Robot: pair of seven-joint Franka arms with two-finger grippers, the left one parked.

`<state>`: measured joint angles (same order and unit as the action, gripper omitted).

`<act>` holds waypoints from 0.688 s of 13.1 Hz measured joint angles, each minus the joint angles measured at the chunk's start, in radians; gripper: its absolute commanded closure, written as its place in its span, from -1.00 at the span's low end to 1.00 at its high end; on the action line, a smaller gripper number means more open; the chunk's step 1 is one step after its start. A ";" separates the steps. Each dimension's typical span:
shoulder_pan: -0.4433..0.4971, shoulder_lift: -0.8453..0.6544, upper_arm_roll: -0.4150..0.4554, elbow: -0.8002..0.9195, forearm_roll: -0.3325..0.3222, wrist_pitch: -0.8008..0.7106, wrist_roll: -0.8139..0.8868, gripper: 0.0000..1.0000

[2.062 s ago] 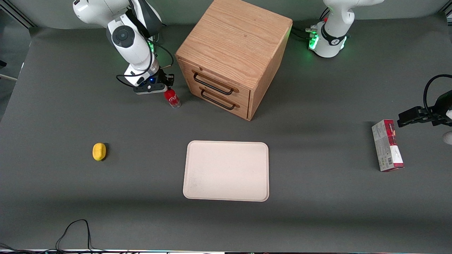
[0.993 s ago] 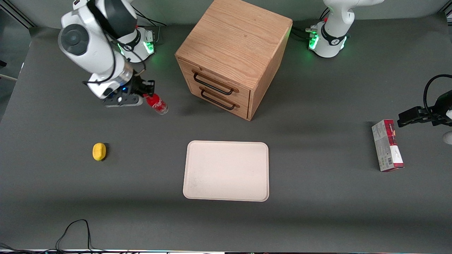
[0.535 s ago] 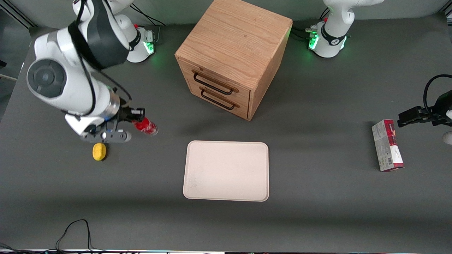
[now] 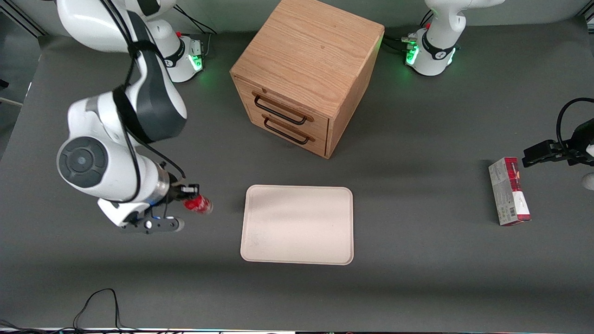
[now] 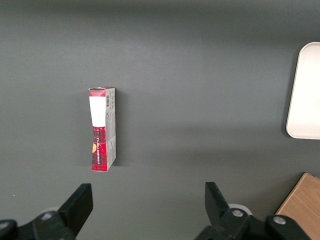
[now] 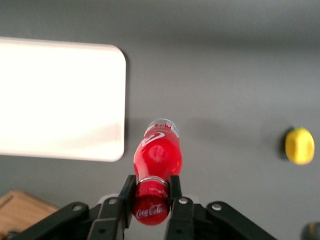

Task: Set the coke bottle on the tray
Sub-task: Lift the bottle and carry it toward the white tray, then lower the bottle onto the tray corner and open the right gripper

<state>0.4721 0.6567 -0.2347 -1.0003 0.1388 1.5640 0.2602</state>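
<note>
1. The hand [image 4: 189,196] has carried the coke bottle [image 4: 199,204] nearer to the front camera and now hangs above the tabletop [image 4: 417,287] just beside the tray [image 4: 297,224], at the tray's edge toward the working arm's end.
2. The two fingers are closed on the bottle's neck just under the red cap. The wrist view shows the coke bottle [image 6: 157,155] hanging below the fingers [image 6: 174,187], with its clear base toward the tabletop.
3. In that same view the bottle is not yet over the tray [image 6: 60,100]; its rounded corner lies close beside the bottle.
4. Two seconds ago the bottle was held near the wooden drawer cabinet [image 4: 304,76], much farther from the front camera. Since then it has swung out toward the working arm's end and come forward, passing to the side of the yellow object that the arm now hides in the front view.
5. That yellow object [image 6: 299,145] shows only in the wrist view, well apart from the bottle.
6. I judge the carry nearly done: what remains is a short sideways move over the tray, a descent, and a release.
7. The red-and-grey carton box [image 4: 509,191] lies untouched toward the parked arm's end.
</note>
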 measured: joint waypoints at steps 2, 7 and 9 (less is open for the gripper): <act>-0.002 0.053 0.015 0.025 0.000 0.099 0.000 0.95; -0.019 0.150 0.068 0.038 0.001 0.245 0.029 0.93; -0.024 0.186 0.112 0.050 0.002 0.279 0.086 0.93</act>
<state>0.4478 0.8429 -0.1229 -0.9505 0.1404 1.8427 0.3463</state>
